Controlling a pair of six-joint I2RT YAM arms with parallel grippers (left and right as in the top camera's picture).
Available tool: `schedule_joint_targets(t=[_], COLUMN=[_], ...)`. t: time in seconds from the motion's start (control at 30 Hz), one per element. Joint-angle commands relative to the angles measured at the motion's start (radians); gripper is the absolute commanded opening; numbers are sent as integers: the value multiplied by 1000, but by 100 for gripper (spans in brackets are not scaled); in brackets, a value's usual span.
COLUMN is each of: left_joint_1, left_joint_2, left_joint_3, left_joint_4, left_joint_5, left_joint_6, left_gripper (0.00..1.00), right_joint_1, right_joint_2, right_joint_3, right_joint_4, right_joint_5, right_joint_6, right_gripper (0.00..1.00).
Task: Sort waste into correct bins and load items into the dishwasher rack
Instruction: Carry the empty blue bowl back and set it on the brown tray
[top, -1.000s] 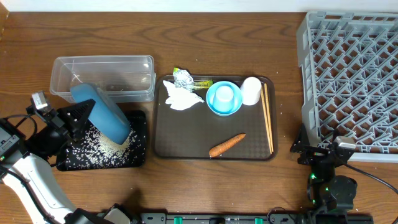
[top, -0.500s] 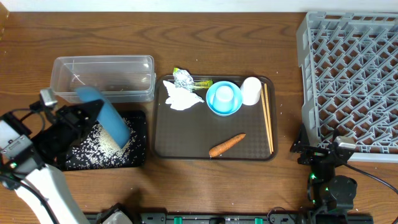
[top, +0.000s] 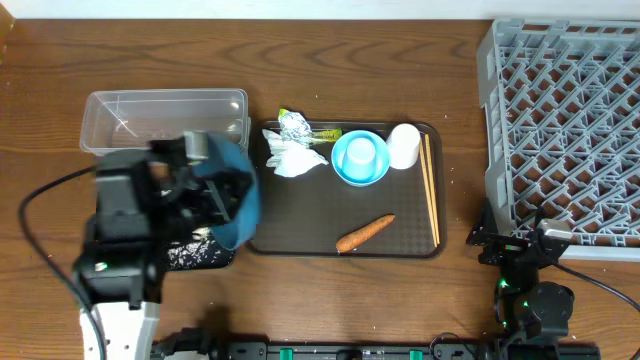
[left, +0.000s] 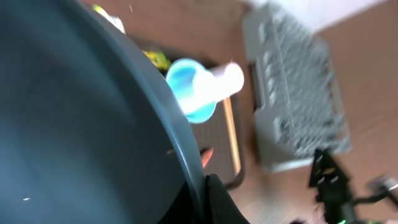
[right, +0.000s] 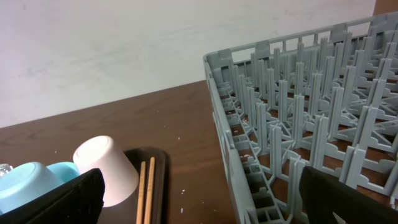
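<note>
My left end effector (left: 208, 198) is pinched tight on the rim of the big dark-blue bowl (top: 240, 203), holding it tilted high between the black tray (top: 205, 264) and the brown tray. The bowl looks rigid, smooth and fairly heavy, so I judge this rim grip could slip. My right end effector (right: 199, 199) gapes wide and empty, beside the dishwasher rack (right: 280, 124).

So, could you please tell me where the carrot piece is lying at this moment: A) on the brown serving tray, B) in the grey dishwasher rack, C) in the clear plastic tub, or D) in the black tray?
A: the carrot piece lies on the brown serving tray, near its front edge and left of the chopsticks.
</note>
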Motion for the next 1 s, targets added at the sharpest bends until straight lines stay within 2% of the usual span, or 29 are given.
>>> schedule_joint_targets(t=[0.0,0.2,0.4,0.73,0.97], left_joint_1=[-151,-388,-519,-623,-639], left_joint_2=[20,84,189,414,479], left_joint_3=[28,28,24,24,24], left_joint_4=[2,3,1,41,90], left_joint_5=[-242,-460,-522,-521,-515], left_joint_6=[7,62,138,138,137], left_gripper=[6,6,6,6,6], right_joint_1=[16,16,16,16,16], right_joint_2=[-4,-4,-4,-4,-4], right_joint_3=[-1,-1,-1,-1,-1], right_joint_4=[-5,-5,-5,-5,-5], right_joint_5=[3,3,3,3,3], right_joint_6=[-13,-13,-13,-13,-13], right_gripper=[99,99,100,99,99])
